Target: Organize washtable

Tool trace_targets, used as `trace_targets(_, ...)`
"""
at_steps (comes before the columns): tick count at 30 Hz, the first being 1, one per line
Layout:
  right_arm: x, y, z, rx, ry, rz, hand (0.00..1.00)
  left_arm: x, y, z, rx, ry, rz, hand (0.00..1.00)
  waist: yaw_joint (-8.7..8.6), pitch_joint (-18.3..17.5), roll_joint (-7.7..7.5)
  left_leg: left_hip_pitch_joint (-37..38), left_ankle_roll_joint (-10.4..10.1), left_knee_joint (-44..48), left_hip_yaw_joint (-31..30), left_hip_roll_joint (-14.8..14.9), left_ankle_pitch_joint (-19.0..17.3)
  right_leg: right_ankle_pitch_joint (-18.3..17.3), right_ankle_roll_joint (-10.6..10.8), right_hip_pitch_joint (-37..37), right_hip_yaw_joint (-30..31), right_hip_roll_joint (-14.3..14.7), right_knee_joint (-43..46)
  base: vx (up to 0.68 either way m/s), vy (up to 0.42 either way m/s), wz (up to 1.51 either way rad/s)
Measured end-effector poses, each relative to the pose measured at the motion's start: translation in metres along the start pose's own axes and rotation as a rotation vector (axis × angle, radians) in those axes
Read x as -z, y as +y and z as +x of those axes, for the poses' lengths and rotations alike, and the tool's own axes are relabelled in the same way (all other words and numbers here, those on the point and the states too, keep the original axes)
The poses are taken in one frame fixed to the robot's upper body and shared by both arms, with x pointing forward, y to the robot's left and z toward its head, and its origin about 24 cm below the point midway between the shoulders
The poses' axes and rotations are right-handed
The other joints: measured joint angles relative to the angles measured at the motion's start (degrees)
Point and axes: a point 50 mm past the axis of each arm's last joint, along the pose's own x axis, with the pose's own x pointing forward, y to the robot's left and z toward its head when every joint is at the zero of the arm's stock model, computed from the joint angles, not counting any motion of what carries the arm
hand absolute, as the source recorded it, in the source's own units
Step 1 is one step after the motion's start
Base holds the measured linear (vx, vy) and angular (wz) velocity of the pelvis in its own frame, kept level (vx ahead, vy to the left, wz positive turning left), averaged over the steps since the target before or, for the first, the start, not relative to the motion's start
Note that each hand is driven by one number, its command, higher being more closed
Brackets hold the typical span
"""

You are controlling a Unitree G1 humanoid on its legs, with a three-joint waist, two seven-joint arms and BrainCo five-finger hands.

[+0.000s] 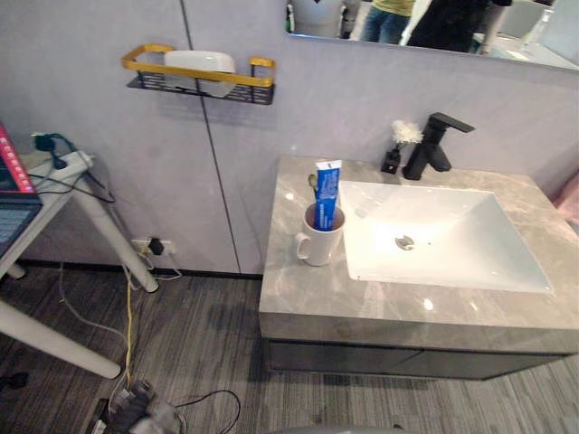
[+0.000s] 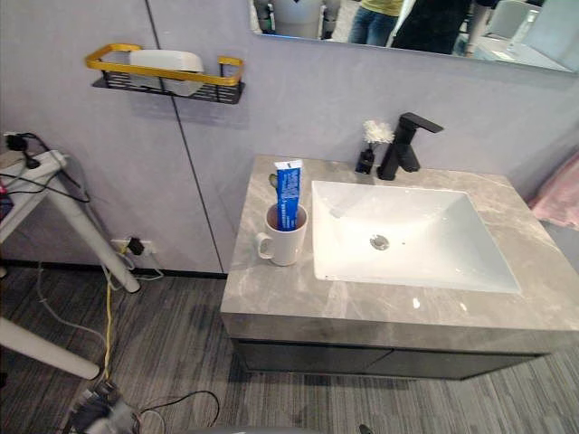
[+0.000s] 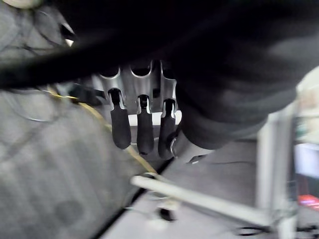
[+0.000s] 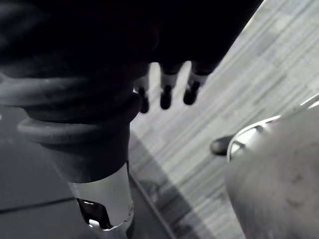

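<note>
Left hand (image 3: 141, 99), fingers (image 3: 144, 134) straight, slightly apart and empty, over the floor (image 3: 50, 164). Right hand (image 4: 166, 97) likewise loose and empty. Grey bench (image 1: 362, 307): white mug (image 1: 319, 242) holding an upright blue toothpaste tube (image 1: 327, 192) stands at the sink's (image 1: 452, 244) 9 o'clock; black tap (image 1: 432, 145) at its 12 o'clock.
</note>
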Motion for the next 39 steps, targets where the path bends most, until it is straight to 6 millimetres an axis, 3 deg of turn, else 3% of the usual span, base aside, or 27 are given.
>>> trace_targets(2, 0.000, 0.001, 0.000, -0.004, -0.003, -0.011, 0.00, -0.041, -0.010, -0.003, 0.016, -0.181, -0.062, 1.00, 0.19, 0.06, 0.49, -0.65, 0.01, 0.32, -1.48, -0.27, 0.00, -0.25, 0.07, 0.27, -1.48, -0.37, 0.72, 0.02, 0.012, 0.57)
trace_targets(3, -0.002, 0.002, 0.000, -0.009, -0.014, -0.037, 0.00, -0.082, -0.018, -0.012, 0.033, -0.370, -0.102, 1.00, 0.21, 0.26, 0.80, -0.73, 0.05, 0.74, -2.98, -0.51, -0.03, -0.30, 0.04, 1.34, -2.96, -0.59, 1.00, 0.02, 0.011, 0.52)
trace_targets(4, -0.003, 0.002, 0.000, -0.010, -0.016, -0.039, 0.00, -0.097, -0.022, -0.017, 0.045, -0.444, -0.111, 1.00, 0.21, 0.30, 0.87, -0.83, 0.12, 1.04, -3.55, -0.64, -0.10, -0.30, 0.04, 1.83, -3.68, -0.68, 1.01, 0.02, 0.019, 0.50)
trace_targets(5, -0.003, 0.003, 0.001, -0.013, -0.019, -0.038, 0.00, -0.125, -0.029, -0.032, 0.079, -0.584, -0.137, 1.00, 0.30, 0.27, 0.95, -0.98, 0.17, 1.39, -3.86, -0.81, -0.13, -0.30, 0.04, 2.11, -4.27, -0.90, 1.29, 0.01, 0.015, 0.29)
trace_targets(6, -0.005, 0.004, 0.001, -0.017, -0.023, -0.038, 0.00, -0.137, -0.033, -0.040, 0.100, -0.649, -0.151, 1.00, 0.42, 0.30, 1.03, -1.11, 0.18, 1.53, -4.11, -0.85, -0.13, -0.30, 0.04, 2.12, -4.54, -0.99, 1.54, 0.00, 0.022, 0.35)
trace_targets(8, -0.006, 0.011, 0.001, -0.034, -0.029, -0.041, 0.00, -0.171, -0.052, -0.075, 0.246, -0.829, -0.284, 1.00, 0.63, 0.32, 1.16, -1.93, 0.19, 2.22, -5.70, -1.23, -0.12, -0.30, 0.04, 2.33, -6.01, -1.39, 2.33, -0.01, 0.019, 0.32)
trace_targets(9, -0.006, 0.012, 0.001, -0.038, -0.030, -0.043, 0.00, -0.176, -0.058, -0.083, 0.311, -0.840, -0.344, 1.00, 0.80, 0.35, 1.23, -1.94, 0.20, 2.32, -5.94, -1.41, -0.11, -0.30, 0.04, 2.54, -6.28, -1.51, 2.37, -0.02, 0.021, 0.26)
trace_targets(10, -0.008, 0.014, 0.001, -0.050, -0.033, -0.060, 0.00, -0.182, -0.075, -0.104, 0.528, -0.804, -0.524, 1.00, 1.19, 0.21, 1.58, -1.94, 0.21, 2.60, -6.43, -1.89, -0.11, -0.30, 0.04, 3.02, -6.81, -2.00, 2.51, -0.02, 0.019, 0.16)
trace_targets(13, -0.010, 0.017, 0.002, -0.070, -0.040, -0.083, 0.00, -0.184, -0.091, -0.125, 0.762, -0.740, -0.654, 1.00, 1.16, 0.24, 1.82, -2.35, 0.23, 3.12, -6.57, -2.21, -0.10, -0.30, 0.04, 2.86, -6.80, -2.26, 2.72, -0.02, 0.012, 0.05)
trace_targets(14, -0.011, 0.017, 0.002, -0.075, -0.042, -0.090, 0.00, -0.183, -0.101, -0.134, 0.913, -0.675, -0.714, 1.00, 0.98, 0.29, 1.88, -2.60, 0.28, 3.26, -6.61, -2.21, -0.06, -0.31, 0.03, 2.68, -6.76, -2.23, 2.72, -0.03, -0.007, 0.00)
trace_targets(16, -0.012, 0.018, 0.003, -0.076, -0.037, -0.097, 0.00, -0.178, -0.112, -0.145, 1.091, -0.575, -0.748, 1.00, -0.01, 0.25, 2.13, -2.59, 0.42, 3.28, -6.55, -2.21, 0.04, -0.41, -0.12, 2.60, -6.51, -2.20, 2.72, -0.04, -0.012, -0.08)
trace_targets(21, -0.019, 0.011, 0.007, -0.092, -0.044, -0.128, 0.00, -0.143, -0.138, -0.183, 1.553, -0.156, -0.738, 1.00, -1.63, -0.28, 3.65, -3.35, 0.37, 3.45, -5.25, -1.57, 0.27, -1.15, 0.16, 0.65, -3.97, -1.56, 2.74, -0.03, -0.027, -0.16)
trace_targets(23, -0.022, 0.010, 0.008, -0.100, -0.052, -0.139, 0.00, -0.130, -0.142, -0.191, 1.635, -0.031, -0.709, 1.00, -2.28, -0.64, 4.27, -2.93, 0.37, 3.40, -4.55, -1.39, 0.26, -1.15, 0.17, 0.53, -3.20, -1.44, 2.73, 0.02, -0.016, -0.20)
trace_targets(26, -0.030, 0.002, 0.012, -0.078, -0.064, -0.155, 0.00, -0.108, -0.146, -0.197, 1.699, 0.126, -0.636, 1.00, -3.33, -0.63, 5.66, -2.35, 0.37, 3.58, -2.89, -0.97, 0.26, -1.06, 0.13, -0.38, -1.43, -1.25, 2.84, 0.03, -0.002, -0.27)
trace_targets(33, -0.026, -0.015, 0.014, -0.033, -0.015, -0.187, 0.00, -0.065, -0.152, -0.202, 1.705, 0.330, -0.470, 1.00, -4.77, -0.33, 5.86, -0.83, 0.19, 3.31, 0.08, 1.01, 0.10, -0.86, -0.96, -0.88, 1.52, 0.55, 2.58, -0.02, -0.032, -0.24)
trace_targets(39, -0.016, -0.022, 0.012, -0.034, 0.015, -0.202, 0.00, -0.044, -0.156, -0.199, 1.687, 0.297, -0.310, 1.00, -6.28, -0.24, 5.69, -0.37, 0.13, 2.98, 2.96, 1.81, 0.04, 1.15, -2.31, -1.24, 4.07, 1.93, -0.66, -0.06, -0.015, -0.24)
